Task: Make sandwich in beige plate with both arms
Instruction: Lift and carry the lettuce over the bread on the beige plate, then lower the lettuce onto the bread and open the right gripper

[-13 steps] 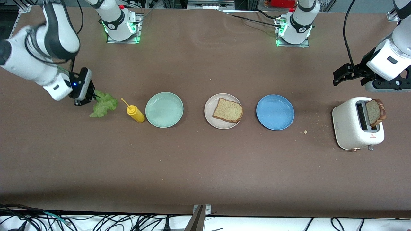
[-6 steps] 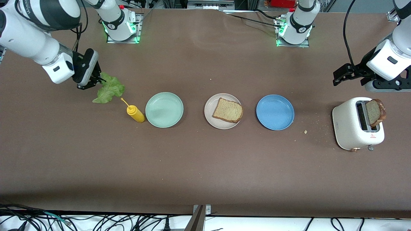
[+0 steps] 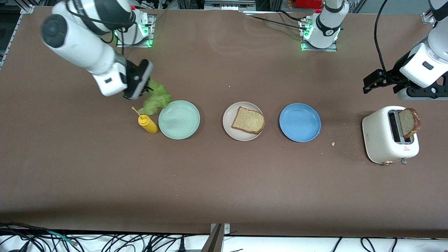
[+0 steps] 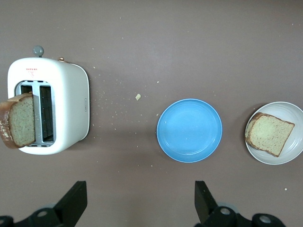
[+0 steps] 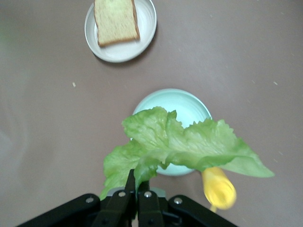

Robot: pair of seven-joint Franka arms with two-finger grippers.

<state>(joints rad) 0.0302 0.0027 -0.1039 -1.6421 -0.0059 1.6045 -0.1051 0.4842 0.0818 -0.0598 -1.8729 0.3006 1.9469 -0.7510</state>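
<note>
Front view: one bread slice (image 3: 248,120) sits on the beige plate (image 3: 228,122); second slice (image 3: 408,122) waits in the toaster (image 3: 381,140).

Left wrist: left jaws (image 4: 137,203) apart, empty, waiting.

Right wrist: right jaws (image 5: 137,187) clamped on lettuce (image 5: 180,142), mint plate (image 5: 189,101) underneath. Roughly a third done.

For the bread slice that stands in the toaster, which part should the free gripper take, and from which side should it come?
Probably its upper half, coming straight down from above. The bread slice stands on edge in the toaster, sticking out above the slot and leaning outward, so both flat faces are free. The open left gripper waits nearby.
</note>
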